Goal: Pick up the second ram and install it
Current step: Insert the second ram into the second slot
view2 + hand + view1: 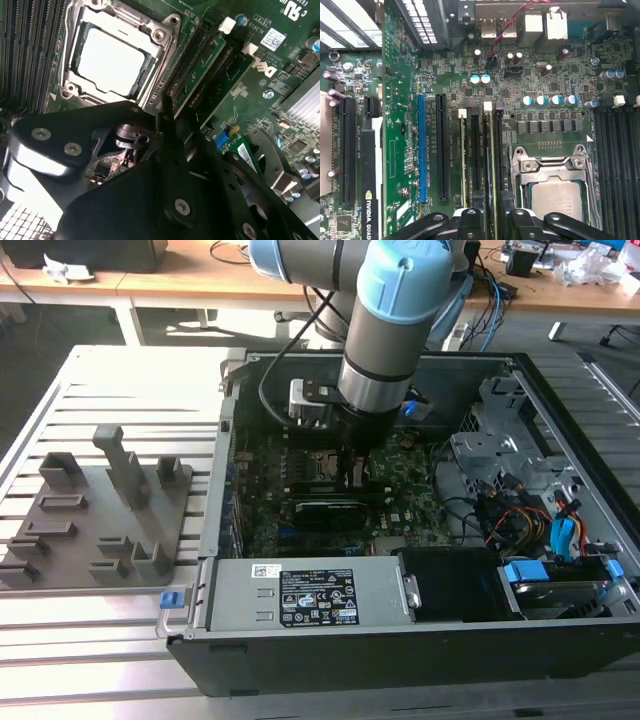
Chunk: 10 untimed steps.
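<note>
The second ram [492, 160] is a thin dark green stick standing on edge in a memory slot beside the square processor socket [555, 195]. In the second wrist view the second ram [200, 65] runs from the white slot latch toward the black fingers. My gripper [493, 215] straddles the near end of the stick, one finger on each side, not shut on it. In the exterior view the gripper [357, 465] is low inside the open computer case, right over the motherboard next to the socket [315, 462]. Another stick [464, 165] sits two slots away.
A black graphics card [325, 508] lies just in front of the gripper. The power supply [310, 600] and drive cage with cables [540, 530] line the case's front and right. A grey fixture [100, 510] with upright blocks sits on the table to the exterior view's left.
</note>
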Each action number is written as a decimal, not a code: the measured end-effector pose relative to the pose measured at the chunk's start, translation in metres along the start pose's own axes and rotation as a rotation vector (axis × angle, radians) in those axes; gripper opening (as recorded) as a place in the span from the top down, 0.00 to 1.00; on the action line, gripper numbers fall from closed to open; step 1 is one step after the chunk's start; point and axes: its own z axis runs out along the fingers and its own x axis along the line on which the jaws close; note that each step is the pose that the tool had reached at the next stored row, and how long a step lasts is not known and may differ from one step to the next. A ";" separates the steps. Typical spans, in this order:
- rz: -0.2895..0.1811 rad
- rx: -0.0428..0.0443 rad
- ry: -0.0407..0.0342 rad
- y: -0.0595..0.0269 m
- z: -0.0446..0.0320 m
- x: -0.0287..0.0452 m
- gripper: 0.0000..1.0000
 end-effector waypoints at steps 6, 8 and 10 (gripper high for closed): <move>0.000 0.0000 0.0007 0.0043 -0.0487 -0.0062 0.87; 0.000 0.0002 0.0011 0.0042 -0.0499 -0.0089 0.89; 0.000 0.0095 0.0011 0.0040 -0.0500 -0.0089 0.89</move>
